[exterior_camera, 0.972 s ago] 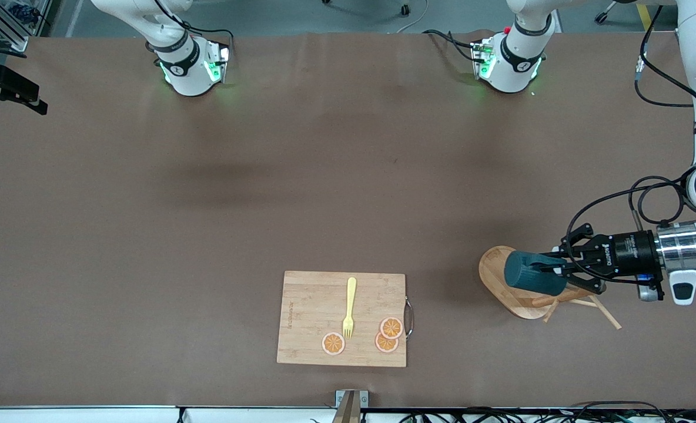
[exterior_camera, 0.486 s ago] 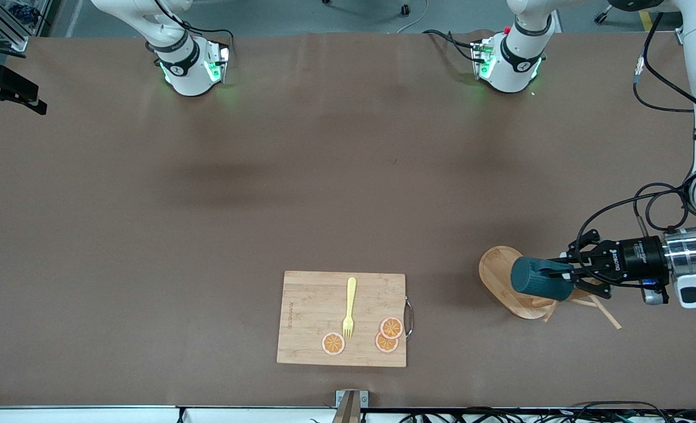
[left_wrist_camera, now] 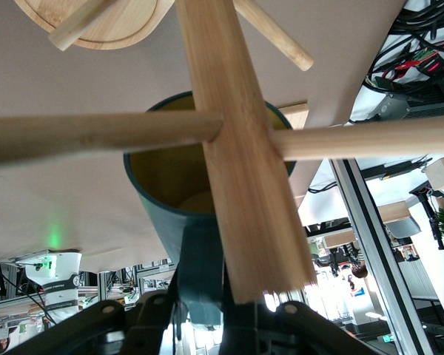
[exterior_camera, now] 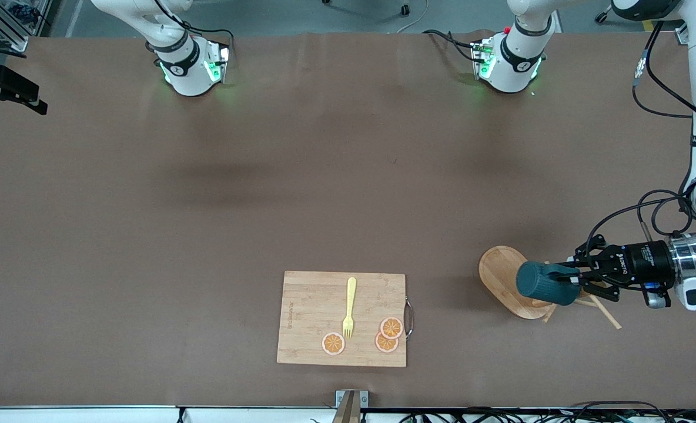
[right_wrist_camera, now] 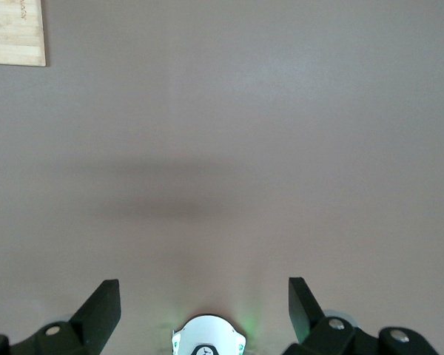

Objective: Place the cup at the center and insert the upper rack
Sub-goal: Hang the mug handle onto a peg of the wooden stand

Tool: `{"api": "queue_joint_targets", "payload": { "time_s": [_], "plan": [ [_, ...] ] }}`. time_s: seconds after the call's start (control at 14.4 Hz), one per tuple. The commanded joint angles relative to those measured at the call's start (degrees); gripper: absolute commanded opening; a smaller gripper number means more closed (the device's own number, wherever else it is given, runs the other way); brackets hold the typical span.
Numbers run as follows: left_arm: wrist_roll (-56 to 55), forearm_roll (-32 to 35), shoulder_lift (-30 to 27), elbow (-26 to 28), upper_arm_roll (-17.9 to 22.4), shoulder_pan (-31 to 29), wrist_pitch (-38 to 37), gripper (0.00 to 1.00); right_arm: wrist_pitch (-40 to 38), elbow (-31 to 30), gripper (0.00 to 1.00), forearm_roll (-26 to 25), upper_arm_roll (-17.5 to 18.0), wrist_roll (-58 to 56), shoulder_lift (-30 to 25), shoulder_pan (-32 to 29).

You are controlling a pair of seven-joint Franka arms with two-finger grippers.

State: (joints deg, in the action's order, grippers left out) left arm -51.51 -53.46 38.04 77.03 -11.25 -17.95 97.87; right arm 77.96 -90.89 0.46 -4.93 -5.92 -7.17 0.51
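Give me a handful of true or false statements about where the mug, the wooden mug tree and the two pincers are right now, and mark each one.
1. The left pincer is shut on the dark teal cylindrical mug. True.
2. The teal mug stands upright on the rectangular bamboo cutting board. False: it is held on its side over the light wooden mug tree, toward the left arm's end of the table.
3. The right pincer is open and holds nothing. True.
4. The yellow fork lies on the mug tree's oval base. False: it lies on the cutting board, beside three orange slices.
5. The mug tree stands upright. False: it lies tipped over, its pegs near the table.
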Motion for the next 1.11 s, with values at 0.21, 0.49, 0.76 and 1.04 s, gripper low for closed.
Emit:
{"api": "queue_joint_targets", "payload": {
  "time_s": [0.21, 0.49, 0.76, 1.04],
  "plan": [
    [2.5, -1.0, 0.6, -0.5, -0.1, -0.7, -1.1, 0.1, 0.0, -1.5, 1.0, -0.5, 0.1, -0.1, -1.5, 0.0],
    [2.5, -0.9, 1.0, -0.6, -0.1, -0.7, -1.1, 0.33, 0.1, -1.5, 1.0, -0.5, 0.0, -0.1, -1.4, -0.1],
    [2.3, -0.7, -0.1, -0.7, -0.4, -0.2, -1.1, 1.0, 0.0, -1.5, 1.0, -0.5, 0.0, -0.1, -1.4, -0.1],
    [2.3, 1.4, -4.5, -0.7, -0.8, 0.3, -2.2, 1.0, 0.0, -1.5, 1.0, -0.5, -0.1, -0.1, -1.4, -0.1]
  ]
}}
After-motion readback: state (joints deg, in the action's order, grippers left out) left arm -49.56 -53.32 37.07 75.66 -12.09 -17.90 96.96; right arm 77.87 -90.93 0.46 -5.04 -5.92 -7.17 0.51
